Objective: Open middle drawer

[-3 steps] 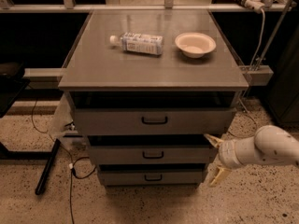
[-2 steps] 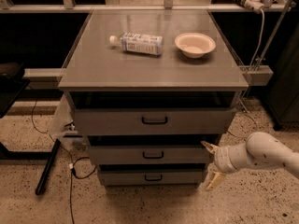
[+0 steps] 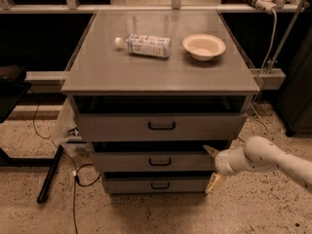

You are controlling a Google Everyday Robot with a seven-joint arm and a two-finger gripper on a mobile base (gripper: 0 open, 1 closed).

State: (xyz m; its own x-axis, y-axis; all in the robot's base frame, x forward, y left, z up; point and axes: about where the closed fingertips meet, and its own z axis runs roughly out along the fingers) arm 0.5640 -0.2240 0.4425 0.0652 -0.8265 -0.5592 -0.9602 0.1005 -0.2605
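Grey middle drawer (image 3: pixel 122 163) not yet pulled | my gripper (image 3: pixel 213 167) at its right end, fingers (image 3: pixel 215 183) apart, off the handle (image 3: pixel 160 162) | risk: closing here grabs nothing

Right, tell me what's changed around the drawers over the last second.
The gripper has edged left, closer to the right end of the middle drawer. Its fingers are spread open and it has taken hold of nothing. The drawer front has not shifted. The bottle and the bowl lie where they were on the cabinet top.
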